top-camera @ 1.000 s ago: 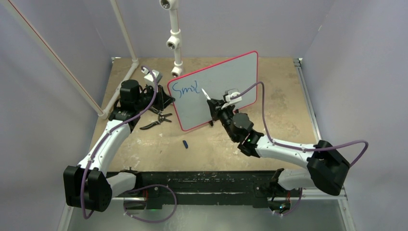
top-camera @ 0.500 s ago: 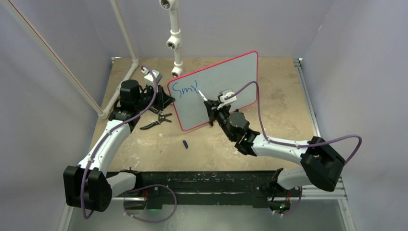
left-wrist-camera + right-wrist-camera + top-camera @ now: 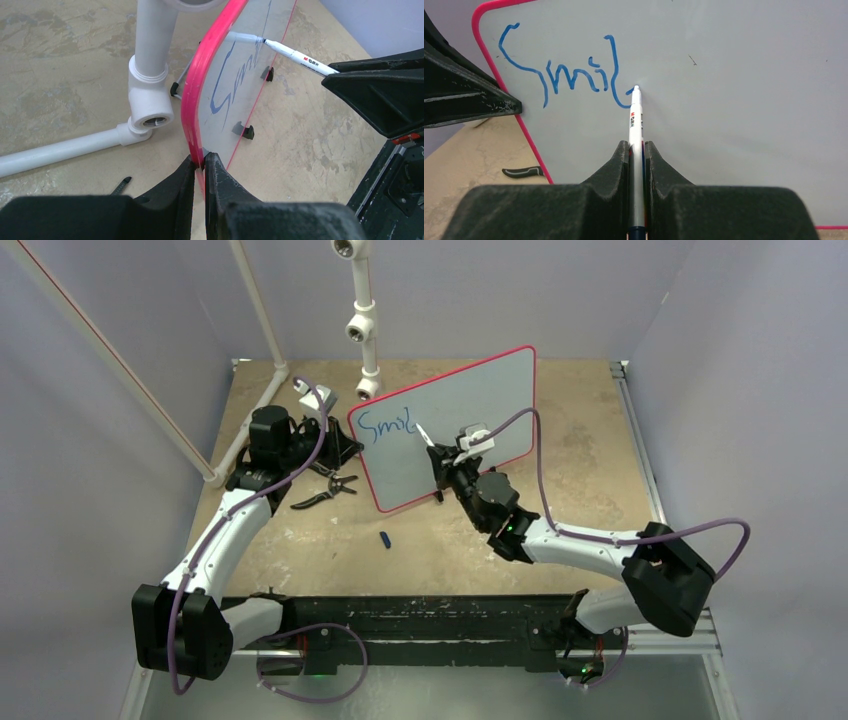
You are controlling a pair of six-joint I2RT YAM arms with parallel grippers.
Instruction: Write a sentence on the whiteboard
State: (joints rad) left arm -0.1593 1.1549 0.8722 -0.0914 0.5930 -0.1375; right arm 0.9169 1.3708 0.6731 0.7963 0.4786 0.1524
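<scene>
Plywood tabletop (image 3: 430, 555) carries everything, and the whiteboard (image 3: 480, 405) stands upright near its middle on small black feet (image 3: 243, 131), written face toward the arms. White pipework (image 3: 362, 320) rises behind the whiteboard's left end; from the left wrist, one open fitting sits just beside the red frame.

At the whiteboard's left edge the left gripper (image 3: 204, 162) has its jaws nearly closed, the red frame pinched between them. In front of the whiteboard's face, the right gripper (image 3: 636, 147) is clamped tight on a white marker (image 3: 636, 115) whose tip touches the surface just right of the writing.

So far the sentence (image 3: 564, 80) is blue letters near the whiteboard's upper left corner: roughly "Smil" and the start of another stroke.

Black-handled pliers (image 3: 325, 492) lie just before the whiteboard's left end, and a small dark blue cap (image 3: 385, 538) (probably the marker's) lies farther forward, well apart.

The marker's rear end is buried between the fingers, and from the right wrist only one pliers handle shows past the frame.
</scene>
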